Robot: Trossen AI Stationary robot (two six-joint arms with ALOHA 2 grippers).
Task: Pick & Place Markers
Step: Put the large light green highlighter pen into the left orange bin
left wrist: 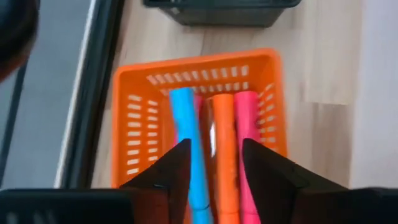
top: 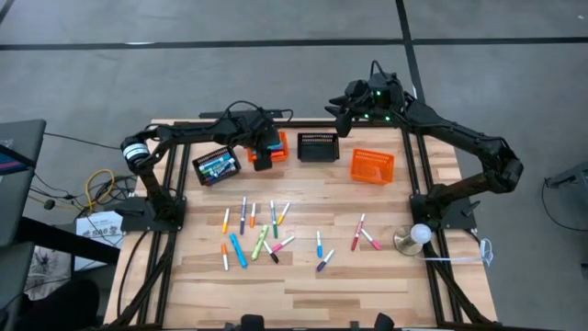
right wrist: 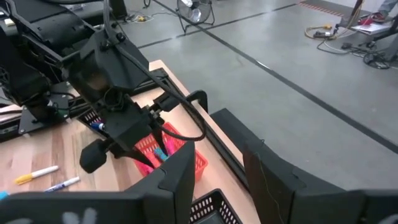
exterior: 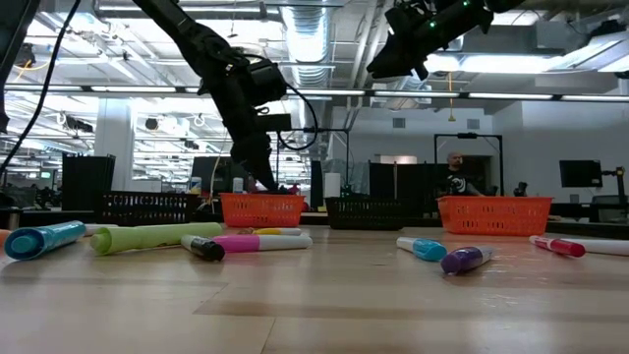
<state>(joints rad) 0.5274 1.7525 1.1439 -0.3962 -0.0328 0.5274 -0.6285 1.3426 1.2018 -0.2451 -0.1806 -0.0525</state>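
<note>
Several markers (top: 257,230) lie flat and scattered on the wooden table, with a few more farther right (top: 361,232). In the low view they lie in a row near the camera (exterior: 147,236). An orange mesh basket (left wrist: 199,65) at the far left holds a light blue marker (left wrist: 186,124), an orange one (left wrist: 224,143) and a pink one (left wrist: 247,130), lying side by side. My left gripper (left wrist: 214,146) hangs open just above this basket (top: 276,138), pointing down, its fingers astride the orange marker. My right gripper (right wrist: 217,155) is open and raised high over the far edge (top: 342,106).
A black basket (top: 216,165) holding markers sits left of the orange one. Another black basket (top: 317,147) and a second orange basket (top: 372,165) stand along the far side. A white ball on a round base (top: 418,236) is at the right edge. A person (exterior: 454,172) stands beyond the table.
</note>
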